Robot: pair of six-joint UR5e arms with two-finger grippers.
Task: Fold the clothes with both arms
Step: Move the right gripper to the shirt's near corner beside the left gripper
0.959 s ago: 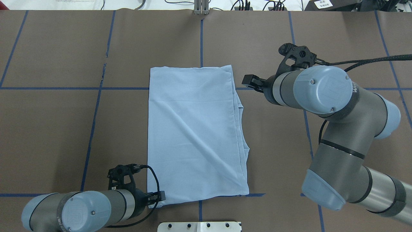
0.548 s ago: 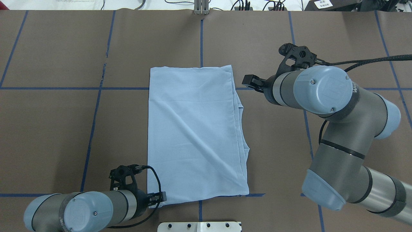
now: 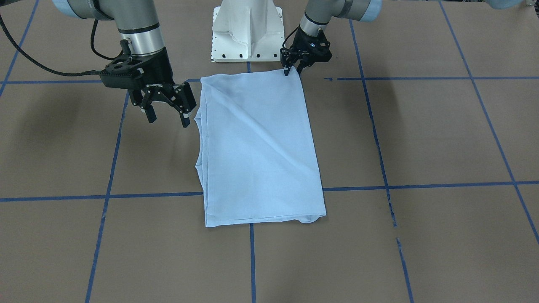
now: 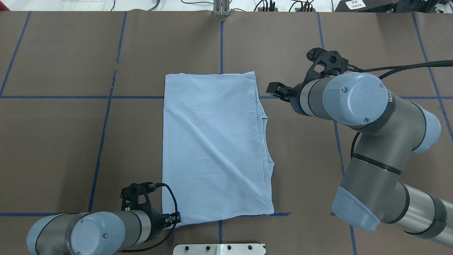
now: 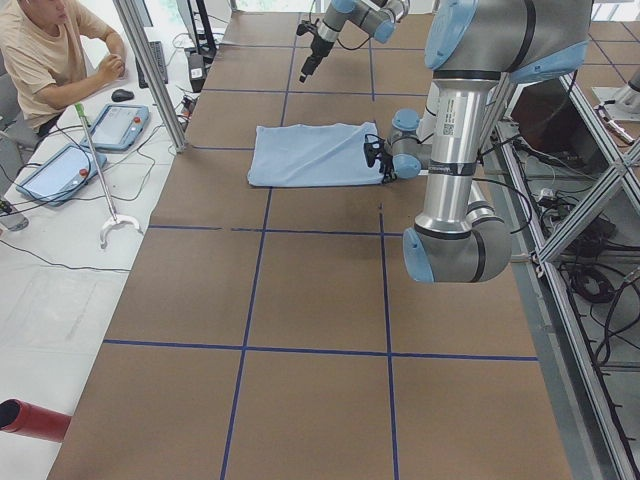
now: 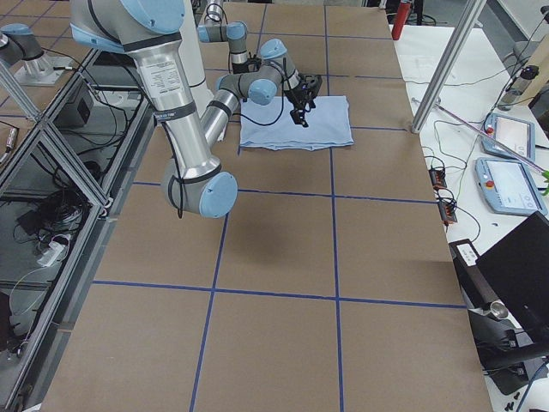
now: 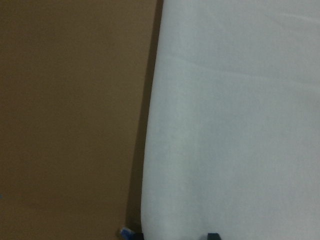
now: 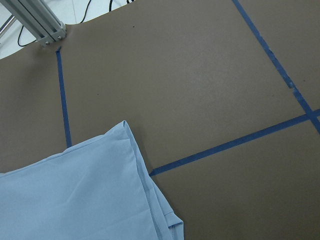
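- T-shirt: light blue, folded into tall rectangle, flat at worktop centre. Layered edges show along robot's right side.
- Worktop: brown, with blue tape grid.
- Left gripper: low at shirt's near-left corner, fingertips at cloth edge. Not yet clamped on fabric.
- Right gripper: fingers spread wide, grasping nothing, raised just beside shirt's right edge. White lettering on body reads ROBOTIQ.
- White label: beyond worktop's far edge, print too small to read.
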